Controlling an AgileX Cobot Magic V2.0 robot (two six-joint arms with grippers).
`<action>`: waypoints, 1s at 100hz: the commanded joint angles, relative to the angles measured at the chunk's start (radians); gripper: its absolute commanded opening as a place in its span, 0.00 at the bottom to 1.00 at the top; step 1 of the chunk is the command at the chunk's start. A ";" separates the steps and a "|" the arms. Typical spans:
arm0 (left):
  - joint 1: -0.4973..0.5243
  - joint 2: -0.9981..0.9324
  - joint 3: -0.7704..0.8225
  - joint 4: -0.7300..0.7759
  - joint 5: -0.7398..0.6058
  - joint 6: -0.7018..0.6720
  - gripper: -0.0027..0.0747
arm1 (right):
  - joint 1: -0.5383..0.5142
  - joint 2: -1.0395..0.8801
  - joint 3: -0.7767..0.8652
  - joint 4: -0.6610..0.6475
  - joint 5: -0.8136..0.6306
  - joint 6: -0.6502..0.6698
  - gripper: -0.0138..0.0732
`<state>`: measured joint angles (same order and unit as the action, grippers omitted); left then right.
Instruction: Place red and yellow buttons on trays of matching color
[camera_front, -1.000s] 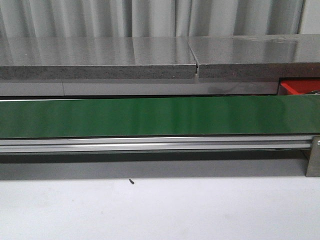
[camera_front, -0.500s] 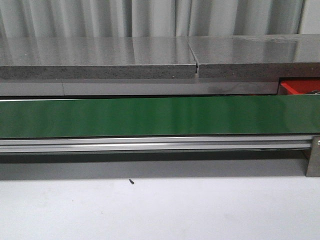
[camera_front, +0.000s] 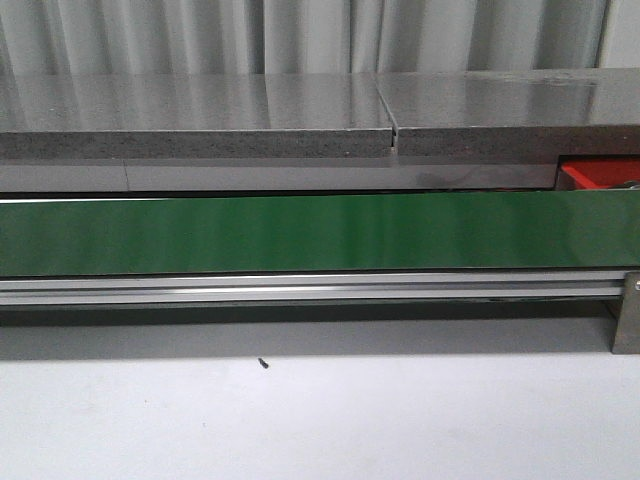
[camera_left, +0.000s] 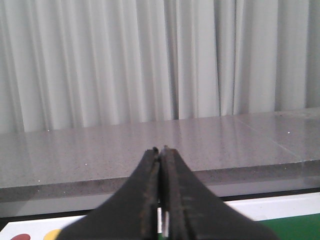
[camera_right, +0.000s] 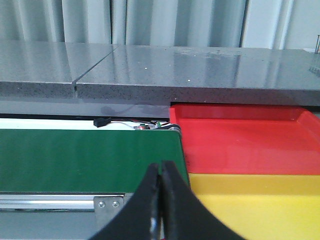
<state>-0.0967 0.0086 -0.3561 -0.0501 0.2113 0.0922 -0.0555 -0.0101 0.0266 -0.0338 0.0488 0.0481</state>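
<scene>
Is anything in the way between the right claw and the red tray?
Nothing visible is. In the right wrist view, the shut right claw points toward the red tray, with only the yellow tray lying nearer, low and flat. The green belt sits off beside them.

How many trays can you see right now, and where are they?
2. A bright red shallow plastic tray sits just past the end of the long green belt; a yellow plastic tray lies directly against it, nearer the right gripper. Both run out of frame.
</scene>
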 joint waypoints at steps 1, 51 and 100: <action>0.001 0.060 -0.071 -0.012 -0.057 -0.010 0.01 | -0.004 -0.018 0.000 0.001 -0.071 0.000 0.03; 0.001 0.355 -0.186 -0.008 -0.009 -0.010 0.01 | -0.004 -0.018 0.000 0.001 -0.071 0.000 0.03; 0.001 0.613 -0.186 -0.008 -0.036 -0.010 0.60 | -0.004 -0.018 0.000 0.001 -0.071 0.000 0.03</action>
<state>-0.0967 0.5872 -0.5056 -0.0517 0.2679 0.0922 -0.0555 -0.0101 0.0266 -0.0338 0.0510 0.0481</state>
